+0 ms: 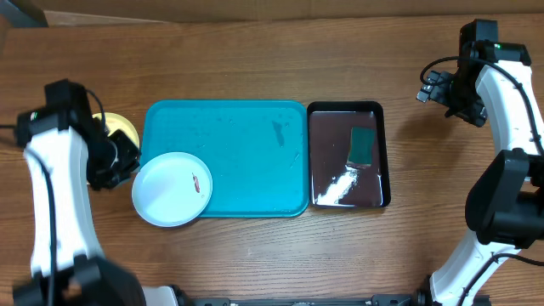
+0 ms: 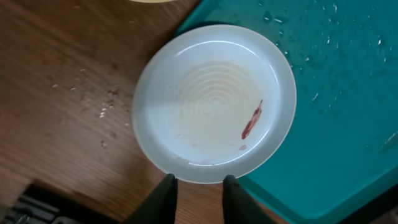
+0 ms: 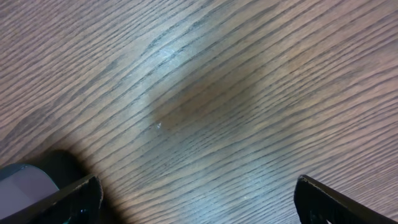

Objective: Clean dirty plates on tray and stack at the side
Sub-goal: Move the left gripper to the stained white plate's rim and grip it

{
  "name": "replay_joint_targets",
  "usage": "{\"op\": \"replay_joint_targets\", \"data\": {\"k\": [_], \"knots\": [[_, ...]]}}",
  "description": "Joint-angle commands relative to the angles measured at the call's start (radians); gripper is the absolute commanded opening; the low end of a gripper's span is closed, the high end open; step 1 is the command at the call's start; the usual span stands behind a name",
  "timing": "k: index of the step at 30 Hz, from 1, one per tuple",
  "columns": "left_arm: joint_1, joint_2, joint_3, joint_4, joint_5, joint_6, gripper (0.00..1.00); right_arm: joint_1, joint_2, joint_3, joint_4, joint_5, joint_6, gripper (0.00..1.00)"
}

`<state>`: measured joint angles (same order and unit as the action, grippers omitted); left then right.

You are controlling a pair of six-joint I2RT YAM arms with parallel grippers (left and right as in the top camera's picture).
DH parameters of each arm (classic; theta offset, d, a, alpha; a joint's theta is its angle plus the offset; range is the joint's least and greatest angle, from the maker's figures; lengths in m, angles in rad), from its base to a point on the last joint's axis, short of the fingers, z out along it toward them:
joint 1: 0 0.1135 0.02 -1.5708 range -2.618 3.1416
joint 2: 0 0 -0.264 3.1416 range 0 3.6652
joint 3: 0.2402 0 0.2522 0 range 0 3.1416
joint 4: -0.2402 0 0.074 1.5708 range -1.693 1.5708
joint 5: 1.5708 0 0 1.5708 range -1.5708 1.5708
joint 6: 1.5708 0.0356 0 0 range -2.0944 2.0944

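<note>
Left hand: my left hand (image 2: 199,193) hangs over the desk (image 1: 255,51) at the near rim of the white plate (image 2: 214,102). Its two fingers (image 2: 168,193) are nearly closed and pinch nothing; the rim sits just at their tips.
Right hand: my right hand (image 3: 196,199) is spread wide and empty over bare desk, well apart from everything, to the right of the black pan (image 1: 384,153).
White plate: it lies half on the lower-left corner of the tray (image 1: 246,127) and half out over the desk. A red smear (image 2: 252,121) marks its inner face, so I judge it not yet clean.
Yellow-green plate: it rests on the desk just left of the tray (image 1: 121,127), mostly under my left arm. This looks like the start of the side stack. I cannot tell whether it is clean.
Pale blue plate: I see none in any view.
Tray: apart from the white plate's overlap, it holds only scattered droplets (image 2: 323,37).
Cleaning gear: a green sponge (image 1: 364,144) lies in the black pan, touched by neither hand.
Desk: water droplets (image 2: 102,106) lie beside the white plate.
Done, as I judge: one plate is off the tray and set aside.
Left, as I judge: wipe the smear from the white plate, which calls for the sponge. Then lift that plate onto the yellow-green one.
</note>
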<state>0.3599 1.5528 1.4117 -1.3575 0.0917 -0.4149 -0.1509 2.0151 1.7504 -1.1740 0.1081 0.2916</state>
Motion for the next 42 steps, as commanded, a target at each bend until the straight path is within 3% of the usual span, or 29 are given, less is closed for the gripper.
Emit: {"op": "replay_joint_targets", "data": {"k": [1,4,6,14,16,32,36,42], "knots": [[-0.001,-0.089,-0.065,0.008,-0.110,-0.080,0.43,-0.002,-0.008,0.013,0.003,0.003,0.004,1.00],[0.000,-0.095,-0.117,0.029,-0.159,-0.080,0.43,-0.002,-0.008,0.013,0.003,0.003,0.004,1.00],[0.000,-0.089,-0.169,0.067,-0.193,-0.082,0.53,-0.002,-0.008,0.013,0.003,0.003,0.004,1.00],[0.000,-0.037,-0.343,0.218,-0.180,-0.095,0.48,-0.002,-0.008,0.013,0.003,0.003,0.004,1.00],[0.000,-0.023,-0.355,0.239,-0.179,-0.095,0.44,-0.002,-0.008,0.013,0.003,0.003,0.004,1.00],[0.000,0.060,-0.419,0.360,-0.177,-0.095,0.39,-0.002,-0.008,0.013,0.003,0.003,0.004,1.00],[0.000,0.100,-0.436,0.372,-0.177,-0.095,0.31,-0.002,-0.008,0.013,0.003,0.003,0.004,1.00],[0.000,0.130,-0.436,0.370,-0.176,-0.095,0.25,-0.002,-0.008,0.013,0.003,0.003,0.004,1.00]]}}
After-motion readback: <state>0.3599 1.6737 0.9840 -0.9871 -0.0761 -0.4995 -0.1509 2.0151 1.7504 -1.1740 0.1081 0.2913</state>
